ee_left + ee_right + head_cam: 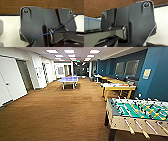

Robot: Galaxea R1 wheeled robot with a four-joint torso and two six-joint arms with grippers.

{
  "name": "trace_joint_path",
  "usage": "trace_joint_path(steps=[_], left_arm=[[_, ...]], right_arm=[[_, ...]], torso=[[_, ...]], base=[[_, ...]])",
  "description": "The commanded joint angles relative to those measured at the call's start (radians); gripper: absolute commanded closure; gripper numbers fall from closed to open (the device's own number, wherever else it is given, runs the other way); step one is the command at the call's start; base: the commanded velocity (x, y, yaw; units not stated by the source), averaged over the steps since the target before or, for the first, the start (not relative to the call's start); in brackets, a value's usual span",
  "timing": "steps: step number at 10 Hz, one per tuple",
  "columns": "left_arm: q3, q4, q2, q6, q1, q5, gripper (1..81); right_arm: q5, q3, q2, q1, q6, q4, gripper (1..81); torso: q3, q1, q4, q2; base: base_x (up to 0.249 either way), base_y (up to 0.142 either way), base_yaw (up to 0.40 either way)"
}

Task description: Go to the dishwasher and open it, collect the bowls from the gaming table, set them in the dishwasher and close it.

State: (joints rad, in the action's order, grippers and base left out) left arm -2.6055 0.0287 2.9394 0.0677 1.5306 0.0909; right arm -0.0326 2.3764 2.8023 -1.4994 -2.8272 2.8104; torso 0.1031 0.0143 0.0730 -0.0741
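Note:
The gaming table, a table-football table with a green field, rods and pale wooden sides, stands at the near right in the head view. I cannot make out bowls on it. The dishwasher is out of view. In both wrist views, dark parts of my own arms hang over brown carpet and a white part of my body, with a thin blue cable crossing the left one.
Brown carpet stretches ahead down a long room. Beyond the gaming table stands a yellow-legged game table. A blue table-tennis table sits far ahead. White doors line the left wall, and a blue wall runs along the right.

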Motion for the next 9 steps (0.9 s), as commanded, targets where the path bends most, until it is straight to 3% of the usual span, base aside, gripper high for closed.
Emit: trace_joint_path(steps=[1, 9], left_arm=[[0.004, -0.001, -0.009, 0.000, -0.040, -0.051, 1.0], [0.004, -0.003, -0.008, 0.000, -0.040, -0.051, 1.0]], right_arm=[[0.076, -0.011, -0.008, 0.043, -0.053, 0.069, 1.0], [0.076, 0.055, 0.024, 0.044, -0.053, 0.069, 1.0]], torso=[[0.000, 0.000, 0.000, 0.000], [0.000, -0.001, 0.000, 0.000]], base=[[0.152, 0.000, 0.000], [0.169, 0.000, 0.000]])
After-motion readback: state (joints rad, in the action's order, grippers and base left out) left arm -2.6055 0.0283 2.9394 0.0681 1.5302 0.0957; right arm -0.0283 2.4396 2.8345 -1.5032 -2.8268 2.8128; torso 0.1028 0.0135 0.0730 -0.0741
